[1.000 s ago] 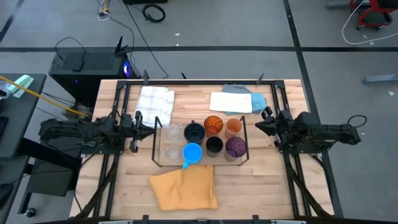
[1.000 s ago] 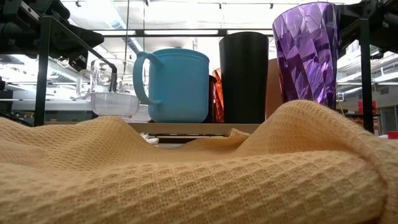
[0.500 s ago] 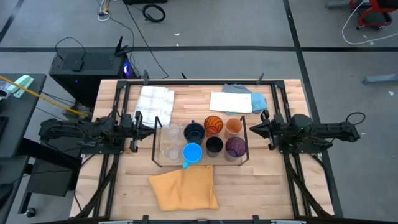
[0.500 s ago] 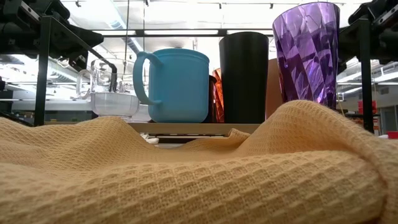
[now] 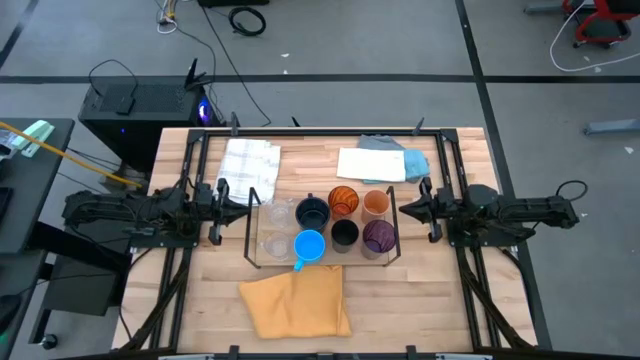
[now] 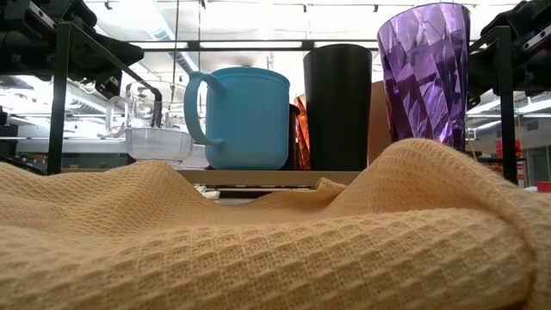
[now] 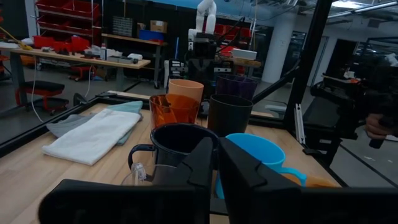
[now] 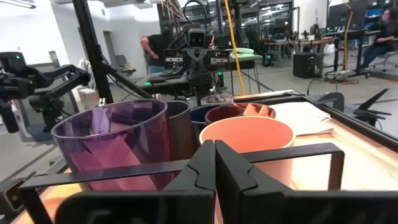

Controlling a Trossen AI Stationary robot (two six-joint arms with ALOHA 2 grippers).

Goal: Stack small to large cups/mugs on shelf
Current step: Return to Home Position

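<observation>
The shelf (image 5: 252, 228), a light-wood board in a black wire frame, stands mid-table and bears all the cups. Two clear glasses (image 5: 276, 226) stand at its left end. Then come the navy mug (image 5: 312, 212), bright blue mug (image 5: 309, 246), translucent orange cup (image 5: 343, 200), black cup, matte orange cup (image 5: 376, 204) and purple cup (image 5: 379, 236). My left gripper (image 5: 246, 203) is shut, level, just outside the shelf's left end, facing the navy mug (image 7: 180, 142). My right gripper (image 5: 404, 208) is shut just outside the right end loop (image 8: 336, 163), facing the matte orange cup (image 8: 249, 140).
A yellow waffle cloth (image 5: 297, 302) lies by the near edge, filling the low view's foreground (image 6: 275, 241). A checked white cloth (image 5: 247, 160) and a white cloth with a pale blue one (image 5: 378, 161) lie toward the far edge. Black frame rails (image 5: 190, 200) run along both table sides.
My right gripper has moved toward the table's left, closer to the shelf's right end, and straightened to point level at it. The cups, the shelf and my left arm have kept still.
</observation>
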